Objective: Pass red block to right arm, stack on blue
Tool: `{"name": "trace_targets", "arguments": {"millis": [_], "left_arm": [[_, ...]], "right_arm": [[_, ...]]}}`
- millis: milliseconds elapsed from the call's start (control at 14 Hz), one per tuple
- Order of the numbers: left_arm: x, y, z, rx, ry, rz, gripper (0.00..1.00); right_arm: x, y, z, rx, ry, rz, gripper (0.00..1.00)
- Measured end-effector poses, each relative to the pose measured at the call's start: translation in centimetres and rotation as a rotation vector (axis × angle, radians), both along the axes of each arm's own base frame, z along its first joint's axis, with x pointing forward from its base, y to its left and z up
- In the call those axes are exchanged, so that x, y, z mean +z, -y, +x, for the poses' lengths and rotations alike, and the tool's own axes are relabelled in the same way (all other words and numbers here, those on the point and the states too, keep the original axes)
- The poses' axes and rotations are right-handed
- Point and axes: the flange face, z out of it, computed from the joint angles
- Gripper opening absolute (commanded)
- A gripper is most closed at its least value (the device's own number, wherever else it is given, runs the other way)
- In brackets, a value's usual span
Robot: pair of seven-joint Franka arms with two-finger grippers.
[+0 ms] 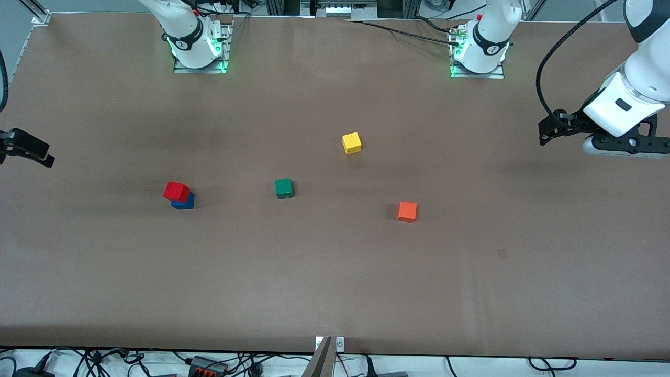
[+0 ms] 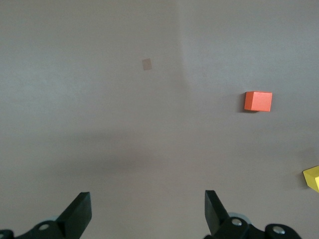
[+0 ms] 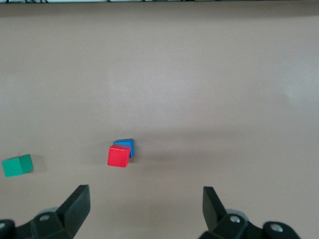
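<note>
Red block (image 1: pixel 176 191): seemingly atop blue (image 1: pixel 184 203), toward the desk's right-arm end. Right gripper (image 3: pixel 144 211) nearer; left gripper (image 2: pixel 148 216) at the other end; both released, empty.

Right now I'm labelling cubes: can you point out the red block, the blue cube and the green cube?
red block (image 1: pixel 176 191), front view, its top face.
blue cube (image 1: pixel 186 203), front view, side showing under the red.
green cube (image 1: pixel 283 187), front view, its top face.

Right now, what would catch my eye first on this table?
The red block sitting on the blue cube, toward the right arm's end. Green, yellow and orange cubes lie scattered singly. Both arms wait at the table's ends, jaws open.
</note>
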Motion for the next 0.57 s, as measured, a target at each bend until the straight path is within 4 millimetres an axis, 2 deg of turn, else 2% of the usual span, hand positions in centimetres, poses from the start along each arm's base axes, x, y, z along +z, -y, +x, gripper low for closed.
{"name": "trace_targets", "arguments": {"millis": [287, 573], "left_arm": [[0.0, 0.0, 0.0, 0.0, 0.0, 0.0, 1.0], [0.0, 0.0, 0.0, 0.0, 0.0, 0.0, 1.0]], "right_arm": [[-1.1, -0.9, -1.3, 0.016, -0.034, 0.006, 1.0], [-1.7, -1.1, -4.2, 0.017, -0.053, 0.01, 1.0]]}}
